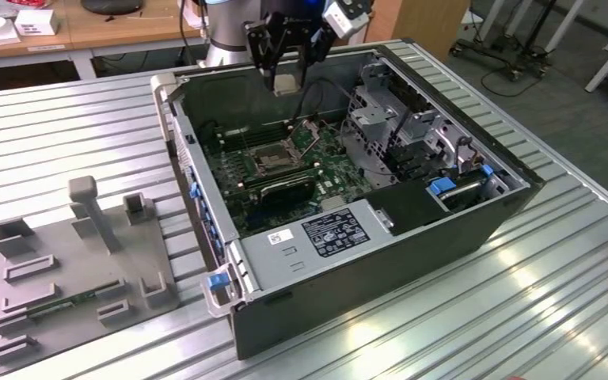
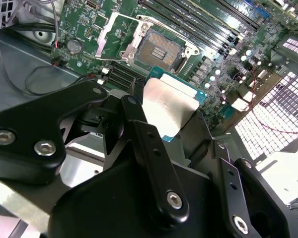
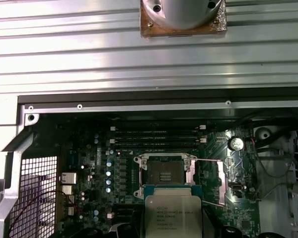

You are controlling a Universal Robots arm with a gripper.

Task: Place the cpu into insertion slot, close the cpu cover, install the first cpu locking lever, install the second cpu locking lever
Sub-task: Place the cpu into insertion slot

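The black gripper (image 1: 285,77) pinches the small flat silver-grey square cpu (image 2: 169,106). The cpu hangs well above the square silver-rimmed insertion slot (image 2: 159,49).

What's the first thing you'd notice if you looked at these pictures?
A big black computer case lies open on a ribbed metal table, its green motherboard showing. Above it hangs the black gripper, pinching a shiny silver cpu. On the board, the square insertion slot sits uncovered, seen in both wrist views.
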